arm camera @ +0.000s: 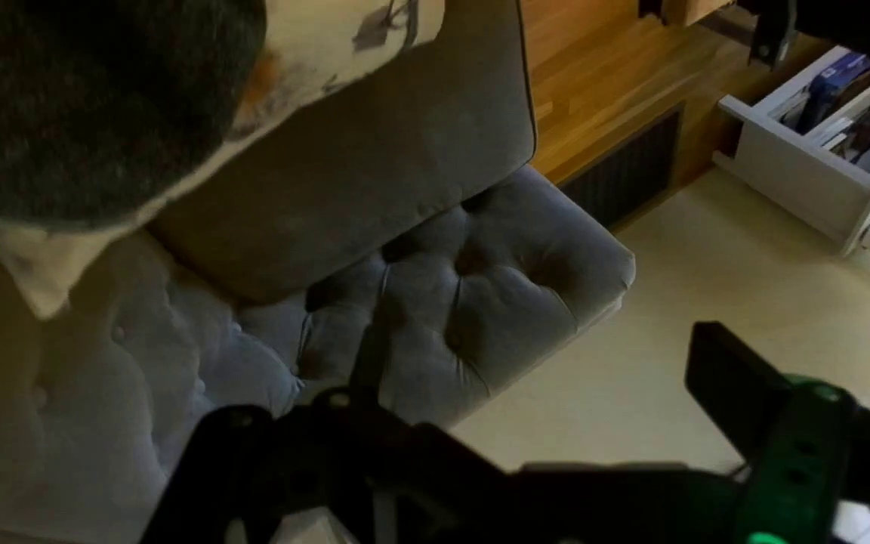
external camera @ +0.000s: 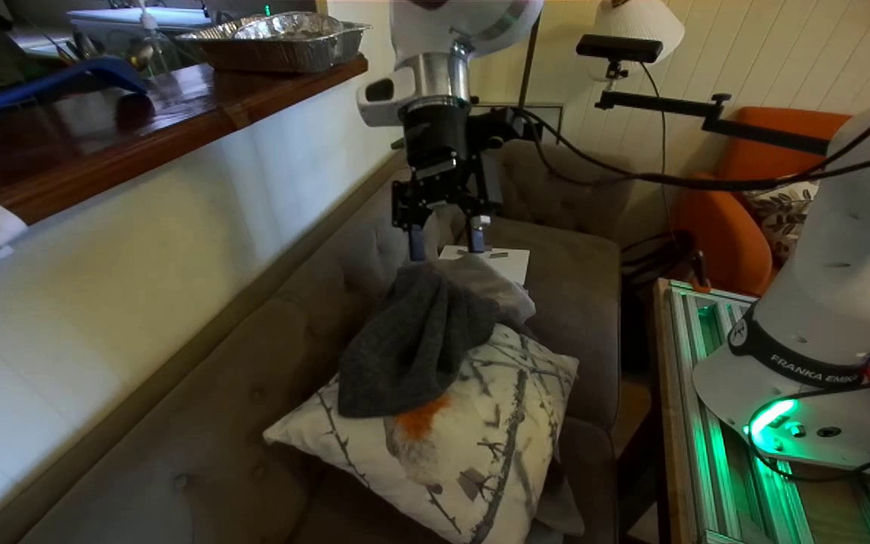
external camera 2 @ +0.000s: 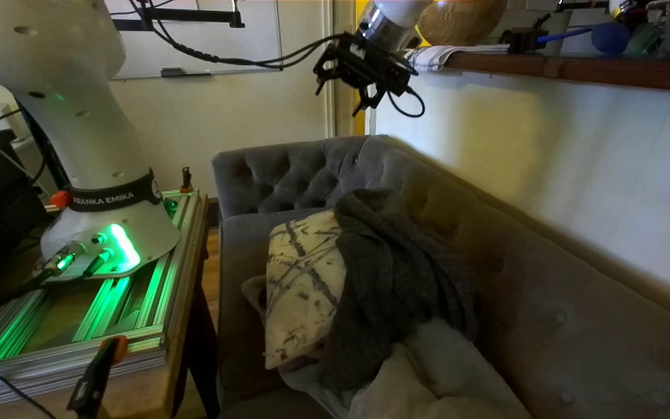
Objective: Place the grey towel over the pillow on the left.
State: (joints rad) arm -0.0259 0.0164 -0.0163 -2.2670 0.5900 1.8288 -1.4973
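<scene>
The dark grey towel (external camera: 416,340) lies draped over the upper part of a white pillow with a branch pattern (external camera: 473,446) on the sofa. In an exterior view the towel (external camera 2: 393,279) hangs in folds over one side of the pillow (external camera 2: 300,285), partly covering it. Parts of both show at the upper left of the wrist view, the towel (arm camera: 95,113) on top of the pillow (arm camera: 352,45). My gripper (external camera: 446,243) is open and empty. In an exterior view the gripper (external camera 2: 338,103) is high above the towel and apart from it. The wrist view shows its fingers (arm camera: 541,355) wide apart with nothing between.
A light cloth (external camera 2: 428,372) lies beside the pillow and partly under the towel. The tufted sofa back (external camera: 254,393) runs along the wall. A wooden ledge (external camera: 201,125) above it holds foil trays (external camera: 284,45). The robot's table (external camera: 677,423) stands in front of the sofa.
</scene>
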